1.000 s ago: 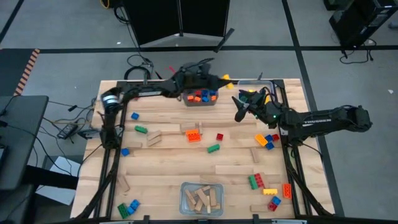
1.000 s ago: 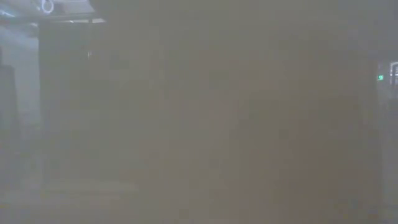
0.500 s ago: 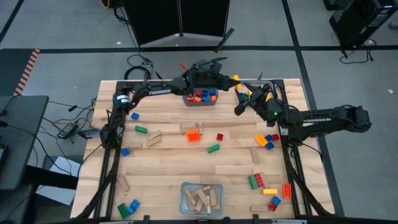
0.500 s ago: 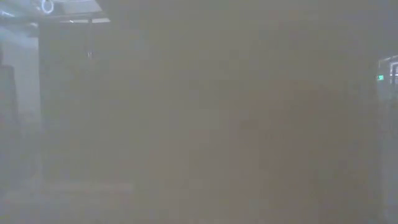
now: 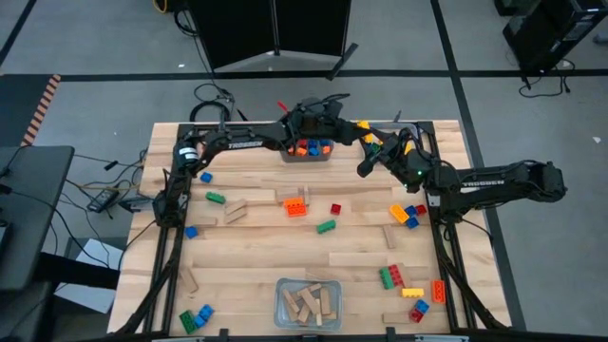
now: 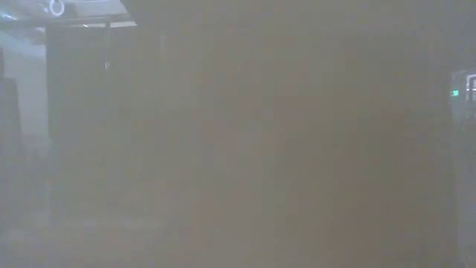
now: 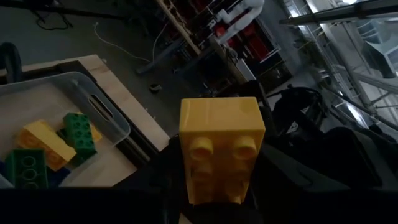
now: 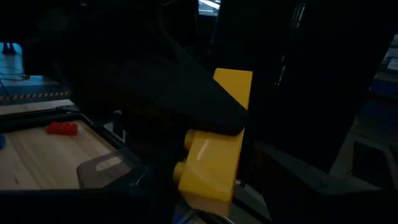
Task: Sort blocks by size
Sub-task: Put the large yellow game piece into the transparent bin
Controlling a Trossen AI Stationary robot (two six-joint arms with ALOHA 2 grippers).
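Left tool (image 5: 359, 124) is clamped on a yellow brick (image 7: 221, 149), studs facing its wrist camera, up at the far edge of the bench (image 5: 256, 247). Right tool (image 5: 370, 152) sits just beside it, fingers around that same brick (image 8: 214, 152); can't tell if it's gripping. A clear bin (image 7: 93, 109) of green and yellow bricks sits just below.

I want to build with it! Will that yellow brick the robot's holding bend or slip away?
The yellow brick probably won't bend: its edges and studs look hard and straight. It may be slippery, since its faces look smooth and shiny. It is likely light, as the left gripper holds it up in the air, above the table's far edge.
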